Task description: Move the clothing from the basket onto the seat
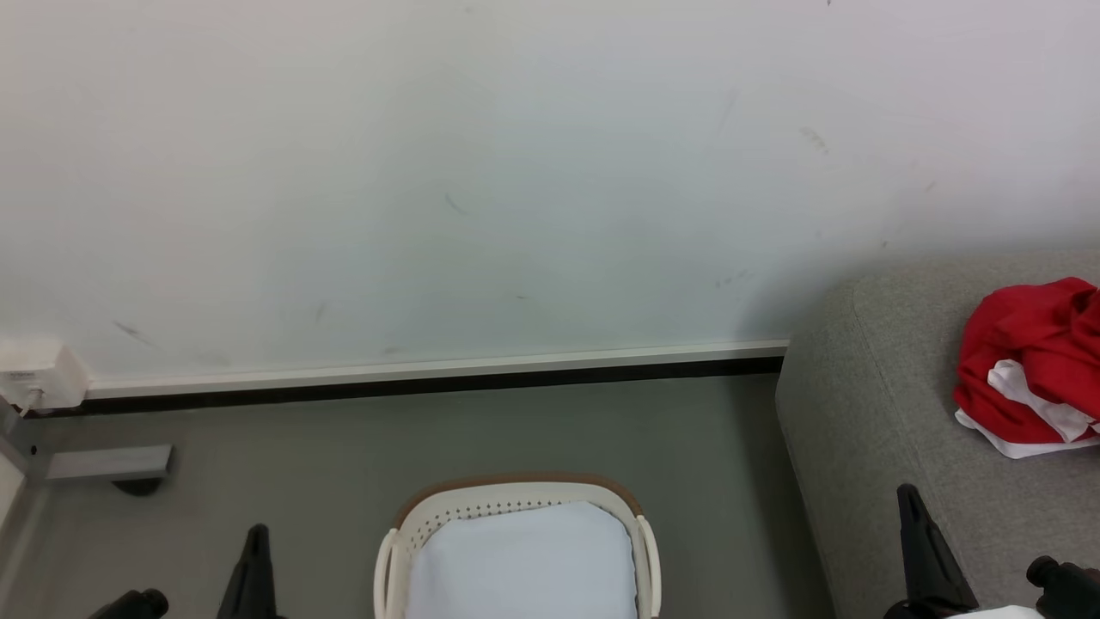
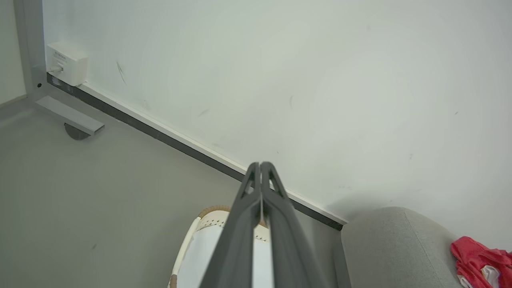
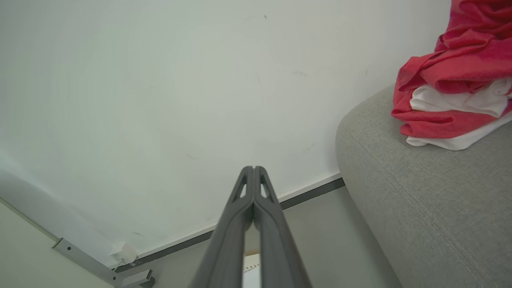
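Observation:
Red and white clothing lies in a heap on the grey seat at the right; it also shows in the left wrist view and the right wrist view. The cream basket with its brown rim stands on the floor at bottom centre, and only its plain white liner shows inside. My left gripper is at the lower left, left of the basket; its fingers are shut on nothing. My right gripper rises over the seat's front edge, shut and empty.
A white wall with a dark skirting strip runs behind the basket. A white wall box and a grey metal foot stand at the far left. Grey floor lies between basket and seat.

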